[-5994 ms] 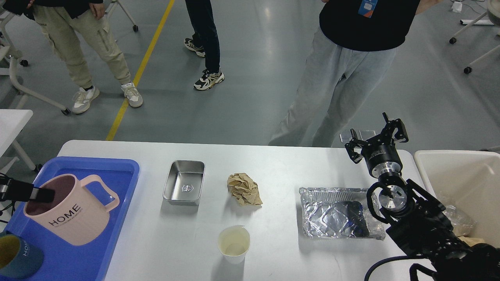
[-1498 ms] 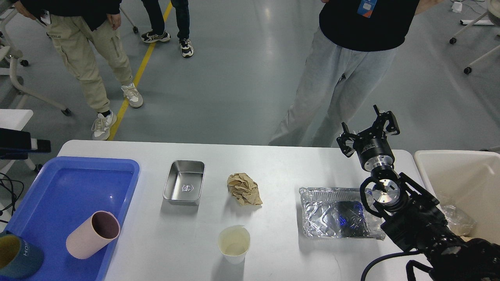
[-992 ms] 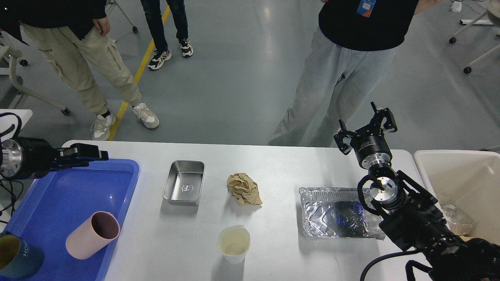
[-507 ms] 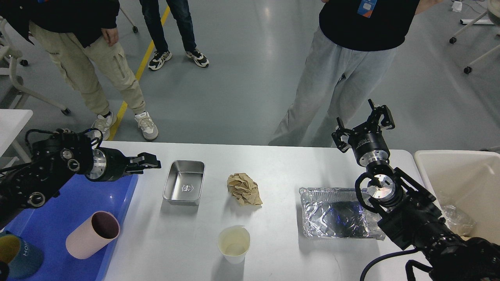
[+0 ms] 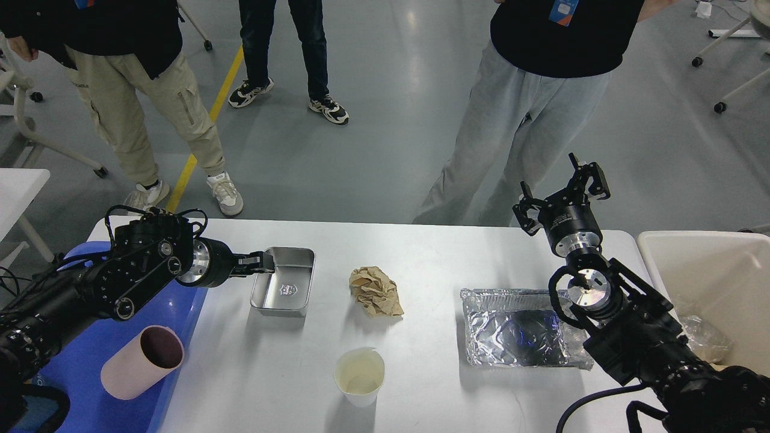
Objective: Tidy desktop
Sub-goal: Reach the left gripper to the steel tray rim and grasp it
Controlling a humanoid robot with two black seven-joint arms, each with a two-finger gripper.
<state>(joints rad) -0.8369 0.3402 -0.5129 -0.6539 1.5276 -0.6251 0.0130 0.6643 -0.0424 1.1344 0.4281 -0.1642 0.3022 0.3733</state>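
The white desktop (image 5: 445,252) holds a steel tray (image 5: 283,281), a crumpled brown paper ball (image 5: 376,291), a paper cup (image 5: 360,376) and a foil container (image 5: 520,328). My left gripper (image 5: 264,263) reaches in from the left, with its tips at the steel tray's left rim. Its fingers look slightly parted and empty. My right gripper (image 5: 559,195) is open and empty. It is raised above the table's far right edge, beyond the foil container.
A blue tray (image 5: 84,361) at the left holds a pink mug (image 5: 141,362) lying on its side and a dark mug (image 5: 30,409). A cream bin (image 5: 710,270) stands at the right. Three people stand beyond the table's far edge.
My left arm has swung right from over the blue tray to the steel tray's left rim; the pink mug it held six seconds ago lies in the blue tray. My right gripper barely moved.
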